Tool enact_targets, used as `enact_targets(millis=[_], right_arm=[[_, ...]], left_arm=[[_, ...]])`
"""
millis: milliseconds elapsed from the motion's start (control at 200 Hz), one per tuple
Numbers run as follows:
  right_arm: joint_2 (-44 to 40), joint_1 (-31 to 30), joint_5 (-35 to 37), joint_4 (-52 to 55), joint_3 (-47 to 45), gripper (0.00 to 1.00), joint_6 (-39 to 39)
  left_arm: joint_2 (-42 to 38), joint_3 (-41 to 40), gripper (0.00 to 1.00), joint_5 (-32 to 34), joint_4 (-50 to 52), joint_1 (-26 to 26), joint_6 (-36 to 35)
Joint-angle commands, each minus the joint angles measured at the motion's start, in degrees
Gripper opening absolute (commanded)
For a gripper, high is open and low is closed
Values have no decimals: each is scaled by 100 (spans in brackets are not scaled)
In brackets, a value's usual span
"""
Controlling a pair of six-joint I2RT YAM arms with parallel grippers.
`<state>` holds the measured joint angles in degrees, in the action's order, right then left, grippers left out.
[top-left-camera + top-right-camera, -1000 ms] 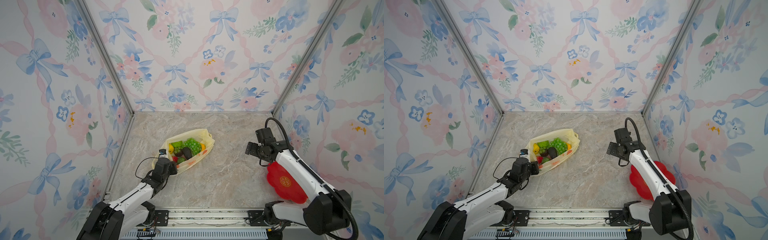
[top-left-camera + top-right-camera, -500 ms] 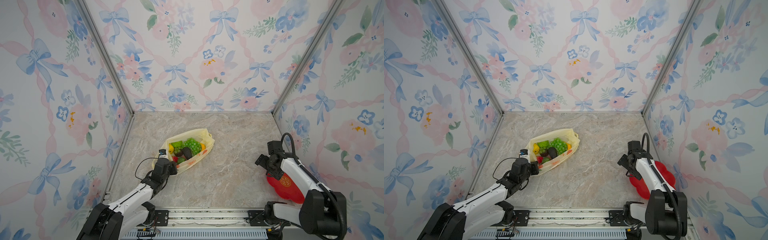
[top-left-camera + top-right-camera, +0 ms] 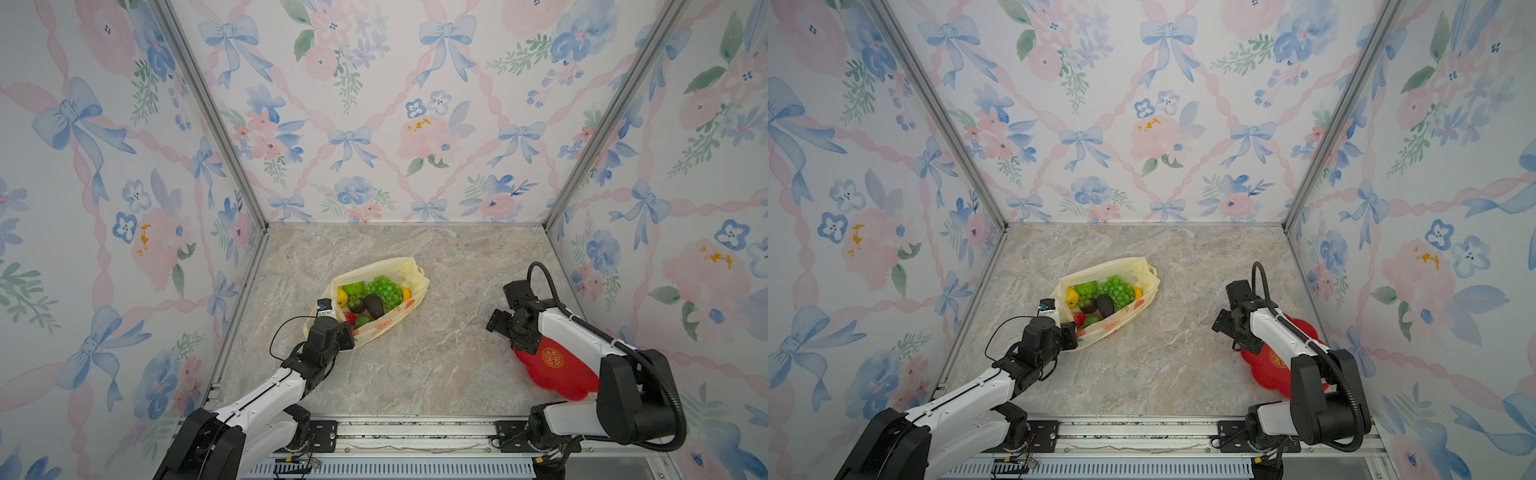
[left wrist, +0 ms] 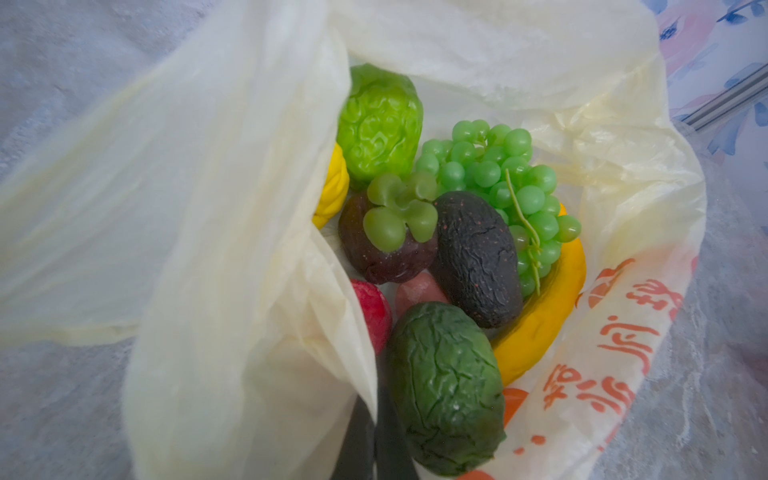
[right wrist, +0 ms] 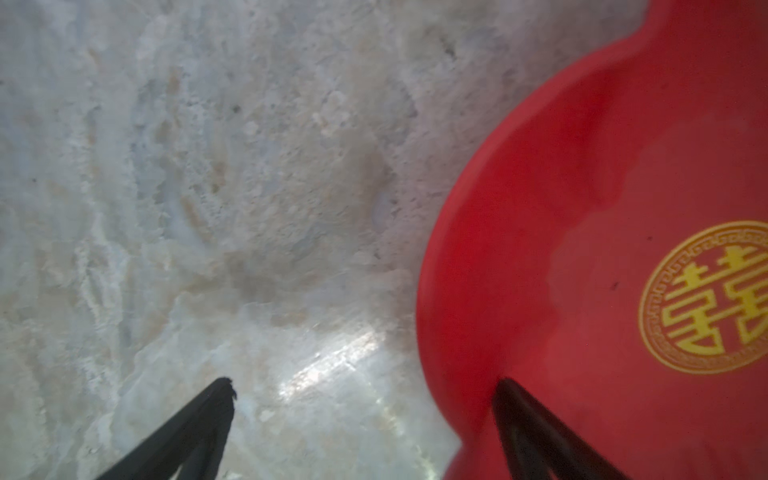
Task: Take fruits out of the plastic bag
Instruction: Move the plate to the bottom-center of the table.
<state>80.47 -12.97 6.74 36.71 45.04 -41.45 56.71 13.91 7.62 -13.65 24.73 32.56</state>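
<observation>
One plastic bag (image 3: 399,266); one red plate (image 3: 555,378); one green grape bunch (image 4: 498,174); one banana (image 4: 540,332); one dark avocado (image 4: 478,257); one mangosteen (image 4: 390,257); one strawberry (image 4: 372,311); one lemon (image 4: 334,183); two bumpy green fruits (image 4: 380,120) (image 4: 446,386).

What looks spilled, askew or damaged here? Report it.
Nothing stands out. The plastic bag lies slumped on the marble table with its mouth open, and the fruits are all inside it, none spilled. The left gripper is shut on the bag's rim; the right gripper is open at the edge of the red plate.

top views: high, facing down (sharing whole table (image 3: 436,365)) | wrists: close, left bag (image 4: 208,208), right plate (image 5: 582,208)
</observation>
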Motion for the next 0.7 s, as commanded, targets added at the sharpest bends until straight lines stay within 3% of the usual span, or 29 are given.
enact_targets(millis=[0,355,570,695], right_arm=[[179,-528,-53,-19,303,99,-317],[751,-1964,-160,202,1290,99,-509],[346,-1935,601,926,1758,99,-80],[7,-1518,939,1170,1881,99,258]], left_arm=[[-117,-125,0,11,-81,32,-143],[-82,-117,0,12,-94,33,-144],[-85,-117,0,12,-94,36,-144],[-67,-113,0,3,-90,32,-144]])
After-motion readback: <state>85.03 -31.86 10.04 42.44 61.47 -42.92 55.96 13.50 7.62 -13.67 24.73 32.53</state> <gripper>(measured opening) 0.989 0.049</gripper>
